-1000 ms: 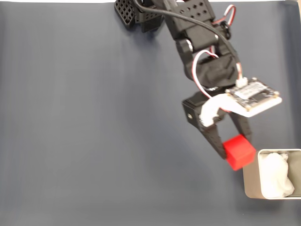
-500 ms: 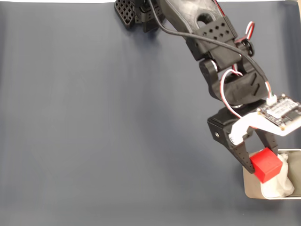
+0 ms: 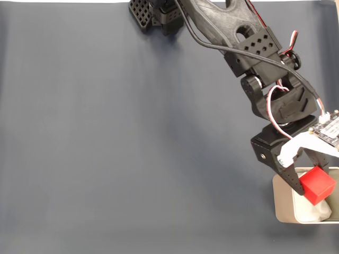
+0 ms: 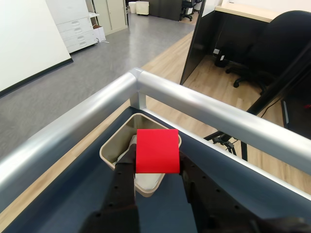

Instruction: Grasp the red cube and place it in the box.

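At the lower right corner of the fixed view, your gripper point(image 3: 317, 188) has its jaws clamped on the red cube point(image 3: 318, 185), 1 black finger pressed to each side of it. The cube sits above the box point(image 3: 280, 203), over the part of the opening nearest the arm, with the crumpled white paper point(image 3: 312, 212) visible just under it. You cannot tell from this view whether the cube touches the paper or hangs clear of it.

In the wrist view, the red cube point(image 4: 157, 151) fills the gap between the 2 fingers point(image 4: 125, 167), its flat face turned toward the camera. The box point(image 4: 111, 149) lies directly behind and below it, tan walls and rounded corners showing on the left and far sides, and the cube covers much of the opening. The box stands on the dark blue table surface point(image 4: 73, 194), close to the metal rail point(image 4: 204, 109) that runs along the table's corner.

The arm point(image 3: 249, 47) reaches diagonally across the dark mat point(image 3: 106, 132) from the top edge of the fixed view.
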### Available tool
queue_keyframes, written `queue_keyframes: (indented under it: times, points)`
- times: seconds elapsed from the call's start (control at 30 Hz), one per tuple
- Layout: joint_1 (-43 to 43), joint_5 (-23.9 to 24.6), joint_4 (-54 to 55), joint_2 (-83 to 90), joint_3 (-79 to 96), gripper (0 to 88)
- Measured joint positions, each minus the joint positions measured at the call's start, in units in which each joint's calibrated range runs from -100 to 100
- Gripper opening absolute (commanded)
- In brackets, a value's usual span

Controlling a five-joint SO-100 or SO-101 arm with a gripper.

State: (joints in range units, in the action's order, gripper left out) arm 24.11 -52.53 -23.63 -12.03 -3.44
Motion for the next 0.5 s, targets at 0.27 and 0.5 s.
queue_keyframes:
  times: [0.27, 0.5]
  points:
    - [0.8, 0.5, -2.3, -3.6, -5.4, 0.0]
    - [0.8, 0.6, -2.3, -6.3, -7.8, 0.0]
